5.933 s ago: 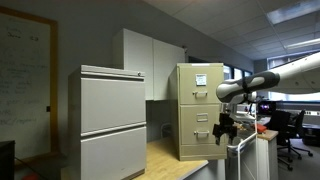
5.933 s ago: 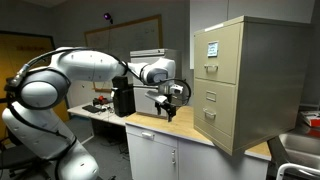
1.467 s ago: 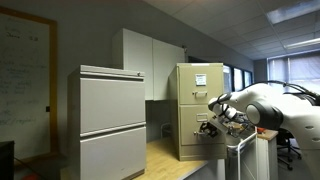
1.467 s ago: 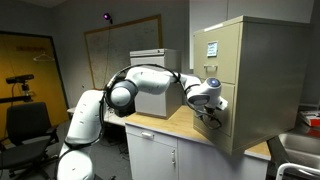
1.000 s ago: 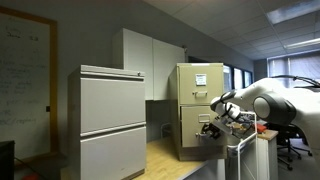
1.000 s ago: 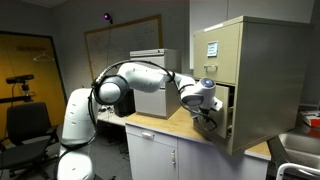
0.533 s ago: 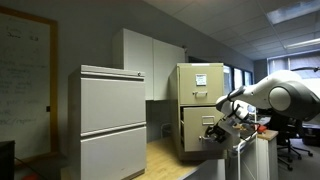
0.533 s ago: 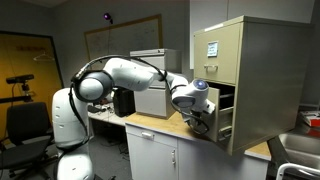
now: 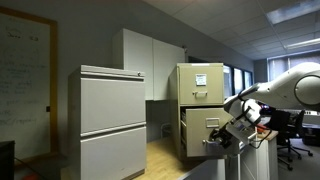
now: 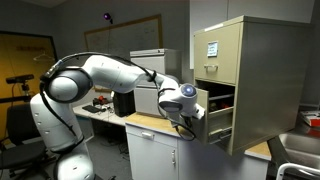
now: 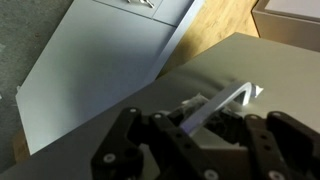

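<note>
The fingers (image 11: 175,145) are closed tight on the silver handle (image 11: 228,103) of a drawer (image 10: 218,127). The wrist view shows the bar caught between the dark pads. The drawer stands drawn partway out of the tan filing cabinet (image 10: 255,70), just below its labelled top front. The cabinet sits on the wooden tabletop (image 10: 150,122), at the right in an exterior view. In an exterior view the arm (image 9: 285,90) comes in from the right, and a grey lateral cabinet (image 9: 112,120) stands well apart on the left.
</note>
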You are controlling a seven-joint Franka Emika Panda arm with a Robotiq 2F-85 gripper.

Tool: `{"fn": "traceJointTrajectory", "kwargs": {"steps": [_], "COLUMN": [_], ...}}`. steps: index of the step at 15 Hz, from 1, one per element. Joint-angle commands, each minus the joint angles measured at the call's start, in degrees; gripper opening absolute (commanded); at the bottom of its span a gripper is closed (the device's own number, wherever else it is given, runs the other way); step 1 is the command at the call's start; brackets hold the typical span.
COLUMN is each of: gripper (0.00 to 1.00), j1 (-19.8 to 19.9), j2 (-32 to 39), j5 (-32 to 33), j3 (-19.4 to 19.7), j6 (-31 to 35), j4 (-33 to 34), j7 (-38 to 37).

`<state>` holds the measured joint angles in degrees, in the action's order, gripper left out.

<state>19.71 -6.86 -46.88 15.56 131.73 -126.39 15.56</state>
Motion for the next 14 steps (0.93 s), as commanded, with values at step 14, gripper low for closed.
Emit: {"fn": "traceJointTrajectory", "kwargs": {"steps": [14], "gripper": [0.35], "j1": [-0.35], "j2": [-23.59], "j5": [0.88], "j3": [8.44], "j6": [-6.8], "j4": [-30.37], "j7": [6.48]}}
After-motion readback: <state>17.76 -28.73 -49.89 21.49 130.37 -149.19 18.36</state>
